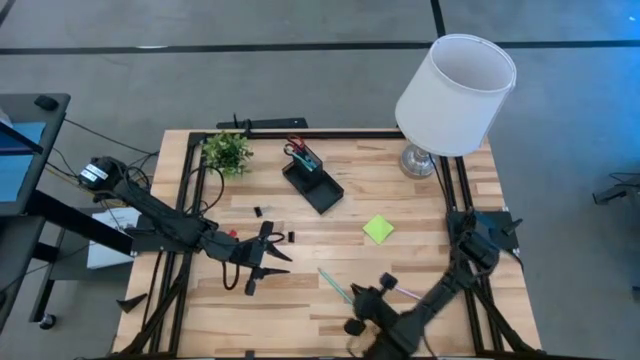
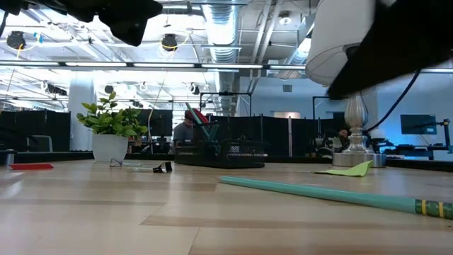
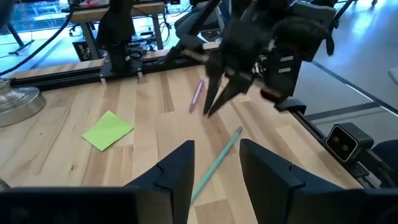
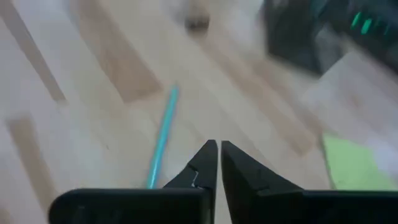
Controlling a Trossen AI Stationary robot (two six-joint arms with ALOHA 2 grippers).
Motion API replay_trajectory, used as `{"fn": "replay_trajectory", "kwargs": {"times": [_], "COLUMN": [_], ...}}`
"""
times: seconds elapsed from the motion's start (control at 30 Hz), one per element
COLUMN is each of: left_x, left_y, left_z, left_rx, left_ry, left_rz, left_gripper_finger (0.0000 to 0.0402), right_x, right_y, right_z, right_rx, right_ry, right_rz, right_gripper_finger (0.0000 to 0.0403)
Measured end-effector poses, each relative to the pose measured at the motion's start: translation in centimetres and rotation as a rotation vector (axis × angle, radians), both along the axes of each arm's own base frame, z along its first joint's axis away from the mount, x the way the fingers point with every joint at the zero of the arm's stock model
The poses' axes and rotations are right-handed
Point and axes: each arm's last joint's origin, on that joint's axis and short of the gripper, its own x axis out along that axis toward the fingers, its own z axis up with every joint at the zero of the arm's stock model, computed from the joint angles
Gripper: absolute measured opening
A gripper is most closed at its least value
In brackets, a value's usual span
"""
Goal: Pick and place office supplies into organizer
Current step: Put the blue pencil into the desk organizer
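Observation:
The teal pen [image 1: 335,283] lies flat on the wooden table between the two grippers; it also shows in the low view [image 2: 333,193]. My left gripper [image 1: 265,262] is open, left of the pen, and its fingers hang well above the table. My right gripper [image 1: 356,294] is shut and hovers over the pen's near end [image 4: 160,138]. The pink pen [image 3: 197,96] lies beside the right arm. The lime sticky pad [image 1: 378,229] rests flat. The black organizer [image 1: 313,181] stands farther back with the red-handled scissors [image 1: 296,149] upright in its cup.
A potted plant [image 1: 228,150] stands at the far left and a white-shaded lamp [image 1: 455,85] at the far right. Small black bits [image 1: 258,212] [image 1: 291,237] and a red bit [image 1: 232,234] lie near my left gripper. Bare wood stretches between the pen and the organizer.

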Motion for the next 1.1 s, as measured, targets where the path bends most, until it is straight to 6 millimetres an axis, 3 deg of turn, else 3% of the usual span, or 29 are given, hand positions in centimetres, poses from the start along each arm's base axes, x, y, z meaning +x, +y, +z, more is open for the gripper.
{"fn": "replay_trajectory", "kwargs": {"times": [0.07,0.13,0.27,0.37,0.5,0.57,0.73,0.87,0.97,1.03,1.1], "left_x": [0.0,0.0,0.0,0.0,-0.1,-0.1,-0.1,-0.3,-0.4,-0.4,-0.4], "left_y": [0.0,0.0,0.0,-0.1,-0.3,-0.3,-0.3,-0.2,0.0,0.1,0.2], "left_z": [0.0,0.0,0.0,0.0,0.1,0.2,1.3,2.1,2.5,2.6,2.6], "left_rx": [0.000,-0.001,-0.001,-0.008,-0.024,-0.026,-0.073,-0.081,-0.075,-0.076,-0.081], "left_ry": [0.000,-0.001,-0.001,0.007,-0.003,-0.007,-0.096,-0.153,-0.170,-0.174,-0.172], "left_rz": [0.000,-0.001,-0.001,-0.025,-0.072,-0.074,-0.073,-0.076,-0.072,-0.059,-0.044], "left_gripper_finger": [0.0125,0.0125,0.0125,0.0125,0.0125,0.0125,0.0125,0.0125,0.0125,0.0125,0.0125], "right_x": [1.6,3.1,3.1,0.2,-4.4,-6.9,-13.6,-16.9,-16.7,-14.8,-11.8], "right_y": [-0.3,0.0,1.1,2.3,4.6,4.8,1.8,-2.3,-4.5,-5.4,-5.9], "right_z": [0.5,1.6,7.2,11.6,14.2,15.9,23.0,27.9,27.7,24.9,20.2], "right_rx": [0.021,-0.017,-0.128,-0.145,-0.107,-0.108,-0.029,0.045,-0.054,-0.104,-0.102], "right_ry": [0.050,-0.011,-0.244,-0.456,-0.583,-0.586,-0.696,-0.745,-0.740,-0.731,-0.721], "right_rz": [0.053,0.109,0.097,0.088,0.168,0.225,0.307,0.329,0.315,0.246,0.139], "right_gripper_finger": [0.0033,0.0041,0.0044,0.0043,0.0043,0.0044,0.0042,0.0040,0.0042,0.0043,0.0044]}}
